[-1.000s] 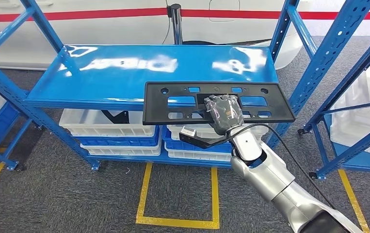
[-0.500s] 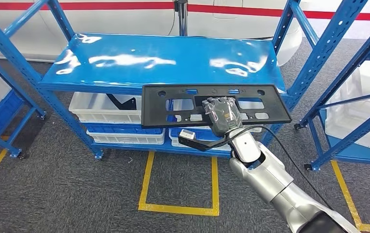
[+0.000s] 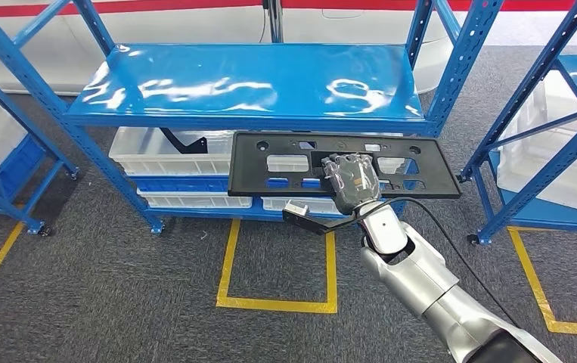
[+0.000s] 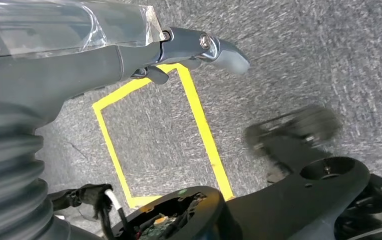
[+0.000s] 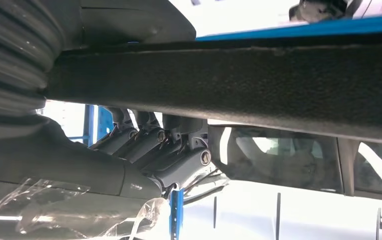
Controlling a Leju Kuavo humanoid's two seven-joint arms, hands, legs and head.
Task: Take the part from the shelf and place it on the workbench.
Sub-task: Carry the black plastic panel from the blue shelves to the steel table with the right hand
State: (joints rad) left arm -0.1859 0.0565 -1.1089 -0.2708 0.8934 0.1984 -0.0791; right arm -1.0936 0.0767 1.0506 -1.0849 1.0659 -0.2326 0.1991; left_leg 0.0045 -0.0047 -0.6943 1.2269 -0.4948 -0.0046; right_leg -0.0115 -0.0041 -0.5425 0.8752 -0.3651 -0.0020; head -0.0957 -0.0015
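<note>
Down at the near right, the silver right arm point(image 3: 429, 280) reaches up with the right hand point(image 3: 352, 180) clamped on the part point(image 3: 343, 164), fingers curled over its near edge and gripping from beneath in the right wrist view. Over the last second I have drawn back from the shelf deck point(image 3: 247, 79): the part was already held up in the hand, and now it hangs in the air just in front of the deck's front edge, level and fully carried. By my read the pickup is done and the carry to the workbench comes next. That part is a flat, matte black plastic plate, long, with rectangular cut-outs. Hanging low, the left hand point(image 4: 194, 50) holds nothing, fingers loose over grey carpet. Beyond, the deck is glossy blue metal, with white plastic bins point(image 3: 165, 151) below.
</note>
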